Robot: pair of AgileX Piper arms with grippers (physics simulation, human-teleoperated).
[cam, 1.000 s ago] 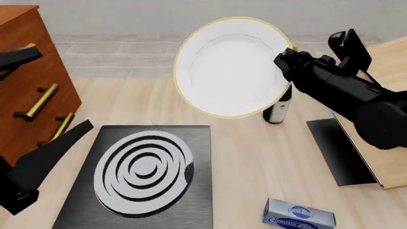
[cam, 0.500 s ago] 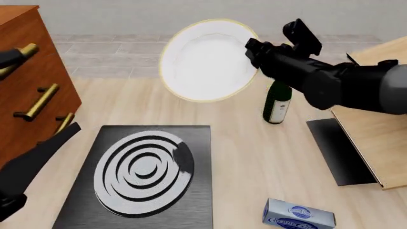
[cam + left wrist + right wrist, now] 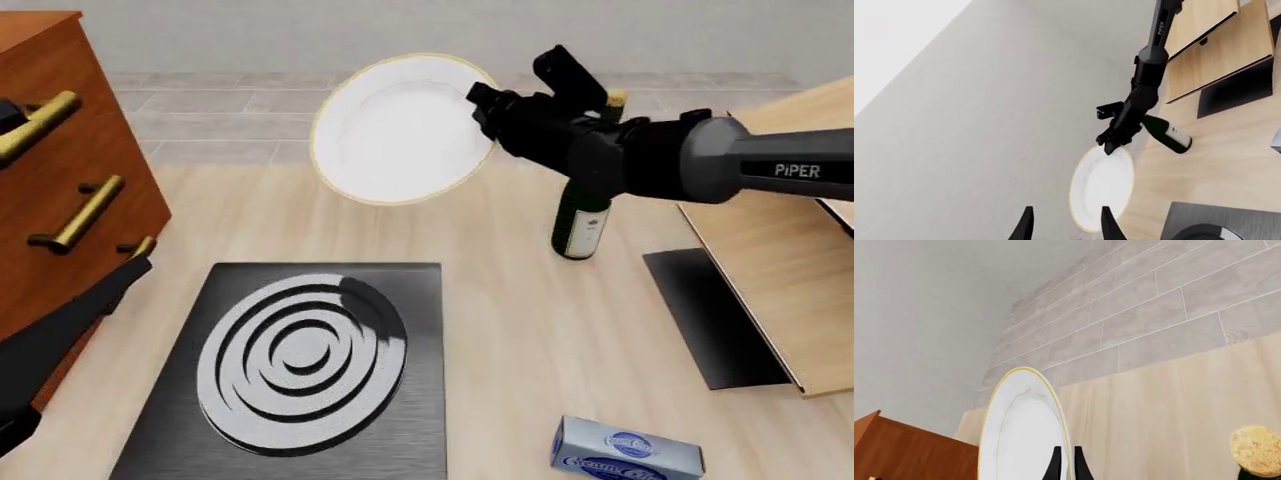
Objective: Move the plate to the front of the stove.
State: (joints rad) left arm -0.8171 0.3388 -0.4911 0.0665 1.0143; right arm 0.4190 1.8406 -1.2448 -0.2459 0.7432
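The plate (image 3: 394,130), white with a thin gold rim, hangs tilted on edge in the air beyond the stove's far side. My right gripper (image 3: 483,108) is shut on its right rim. In the right wrist view the plate (image 3: 1021,430) shows edge-on with the gripper (image 3: 1066,466) pinching it. The stove (image 3: 300,360), a dark grey slab with silver ring burner, lies at the near left of the table. From the left wrist view the plate (image 3: 1102,187) and the stove's corner (image 3: 1227,222) are visible. My left gripper (image 3: 1066,227) is open and holds nothing.
A green wine bottle (image 3: 583,215) stands just right of the held plate, under the right arm. A wooden drawer cabinet (image 3: 67,170) fills the left. A plain dark rectangle (image 3: 714,315) and wooden board (image 3: 787,250) lie right. A blue box (image 3: 627,455) sits near front.
My right gripper has carried the plate leftward and farther from the camera, past the bottle. The left arm has sunk lower toward the near left corner.
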